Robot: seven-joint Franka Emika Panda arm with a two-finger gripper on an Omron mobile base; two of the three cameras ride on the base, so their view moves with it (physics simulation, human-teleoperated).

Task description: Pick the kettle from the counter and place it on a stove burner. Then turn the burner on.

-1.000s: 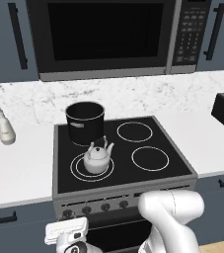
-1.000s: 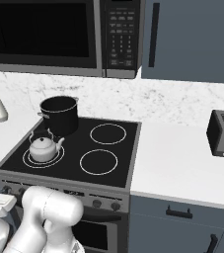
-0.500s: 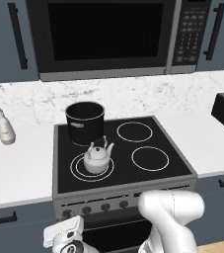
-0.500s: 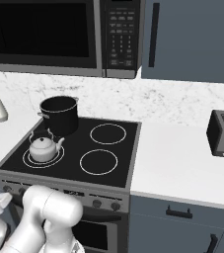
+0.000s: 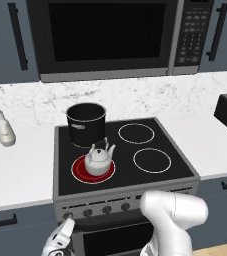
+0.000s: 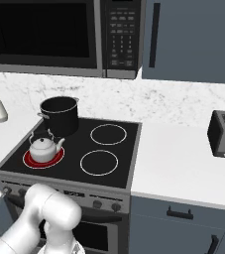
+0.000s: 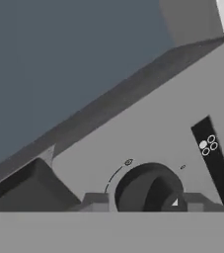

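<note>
Reaching low in front of the stove, the arm is bent down from its white elbow, and the gripper [image 5: 60, 240] is seen at the leftmost knob [image 7: 149, 190] of the control panel [image 5: 130, 200]. The knob is flanked by the two fingertips [image 7: 94, 201] in the hand view; whether it is clasped cannot be told, as the tips are cut off. The kettle [image 5: 99, 158] is shown upright on the near-left stove burner [image 5: 80, 172], which glows red. The black pot [image 5: 86, 123] is set just behind it.

Silvery kettle [image 5: 99, 160]; burner [image 5: 81, 173] glowing red; black pot [image 5: 86, 123].
</note>
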